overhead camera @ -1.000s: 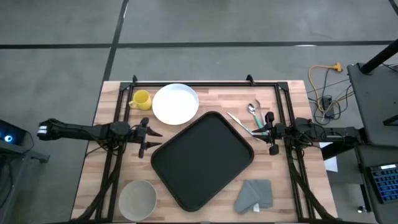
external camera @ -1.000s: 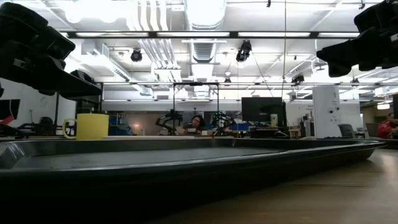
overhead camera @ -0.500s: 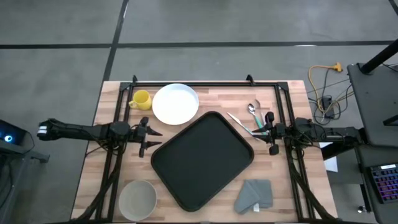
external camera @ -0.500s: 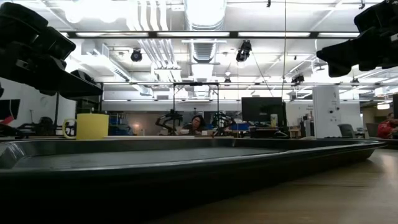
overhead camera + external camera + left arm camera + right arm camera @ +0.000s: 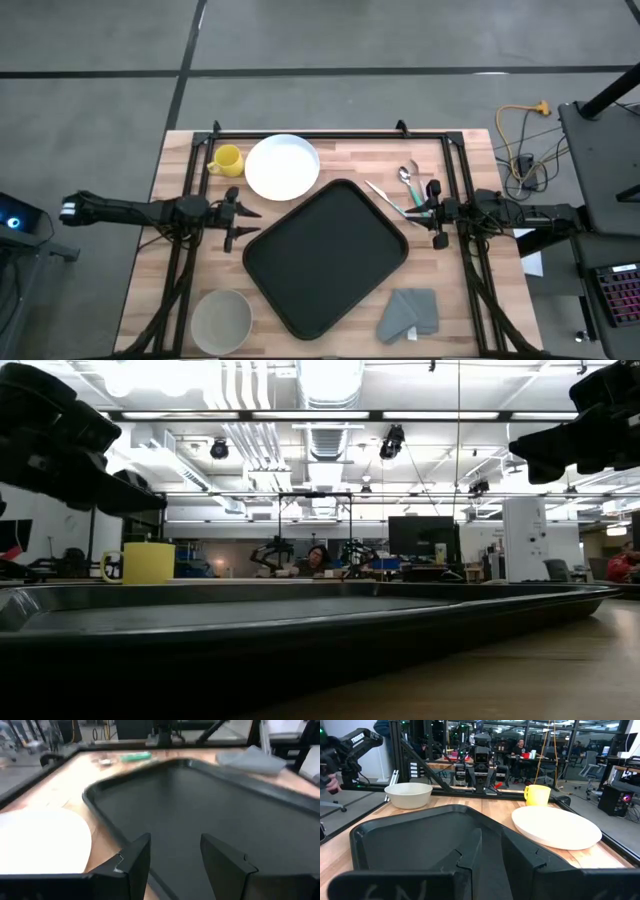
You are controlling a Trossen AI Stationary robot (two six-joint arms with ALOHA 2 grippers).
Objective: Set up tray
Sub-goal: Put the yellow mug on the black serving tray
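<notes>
Left end effector (image 5: 236, 219) hovers just beside the tray (image 5: 325, 255), fingers spread, empty. Right end effector (image 5: 434, 213) hangs off the tray's opposite corner, fingers narrowly parted, empty. Tray lies askew mid-counter (image 5: 350, 160): matte black plastic, rigid, likely light, slick; low rim is the best hold.

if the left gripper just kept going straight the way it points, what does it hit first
Probably the tray. The left gripper, fingers open, points across the tray's near rim with the bare black surface directly ahead. Its height above the tray is hard to judge, so it might skim over toward the right gripper.
</notes>
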